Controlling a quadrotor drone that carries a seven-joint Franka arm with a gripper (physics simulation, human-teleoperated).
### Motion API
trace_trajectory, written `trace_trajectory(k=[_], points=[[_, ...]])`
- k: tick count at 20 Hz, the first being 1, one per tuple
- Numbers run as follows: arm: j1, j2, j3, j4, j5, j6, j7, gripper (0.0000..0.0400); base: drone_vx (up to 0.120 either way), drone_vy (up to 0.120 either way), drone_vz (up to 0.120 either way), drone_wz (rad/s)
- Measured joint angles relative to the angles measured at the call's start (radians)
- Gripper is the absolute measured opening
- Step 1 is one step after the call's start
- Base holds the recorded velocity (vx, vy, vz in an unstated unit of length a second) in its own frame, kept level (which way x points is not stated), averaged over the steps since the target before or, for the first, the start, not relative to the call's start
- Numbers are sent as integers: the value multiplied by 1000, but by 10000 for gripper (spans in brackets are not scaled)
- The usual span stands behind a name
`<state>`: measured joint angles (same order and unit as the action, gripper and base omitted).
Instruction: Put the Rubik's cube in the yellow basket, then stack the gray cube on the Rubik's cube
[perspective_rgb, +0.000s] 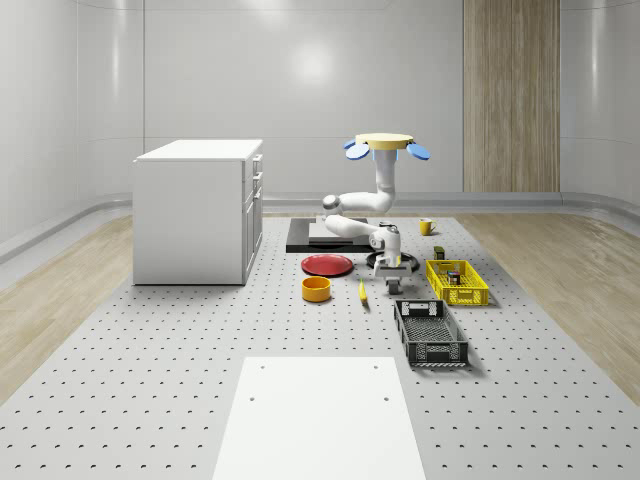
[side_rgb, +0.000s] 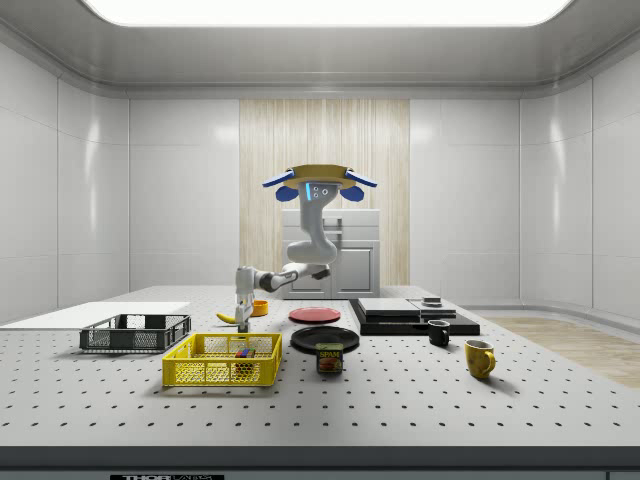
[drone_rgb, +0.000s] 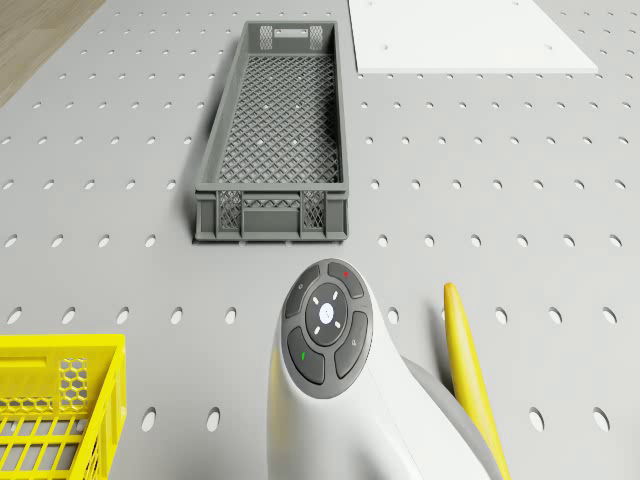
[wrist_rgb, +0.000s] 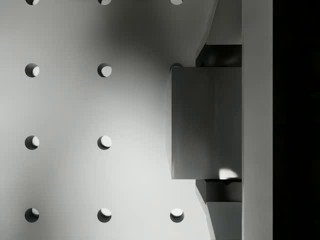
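Perforated table (perspective_rgb: 150, 340) w/ yellow basket (perspective_rgb: 457, 282), gray crate (perspective_rgb: 430, 333), banana (perspective_rgb: 362, 292).

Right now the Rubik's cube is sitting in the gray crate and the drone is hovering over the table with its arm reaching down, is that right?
Not quite. The gray crate holds nothing, as the drone view shows. In the side view the Rubik's cube sits in the yellow basket. The rest stands: the drone hovers over the table with its arm reaching down.
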<state>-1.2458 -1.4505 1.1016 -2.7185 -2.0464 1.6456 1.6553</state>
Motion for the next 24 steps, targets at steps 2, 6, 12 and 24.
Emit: trace_trajectory(k=[2,6,12,24], points=[[5,-1,21,-11,20,-11,1,251,0,0,120,0],[11,-3,54,-25,50,-27,2,251,-30,20,120,0],[14,-6,75,-33,70,-35,4,251,-120,120,120,0],[13,-12,83,-36,79,-34,6,251,-60,120,27,0]])
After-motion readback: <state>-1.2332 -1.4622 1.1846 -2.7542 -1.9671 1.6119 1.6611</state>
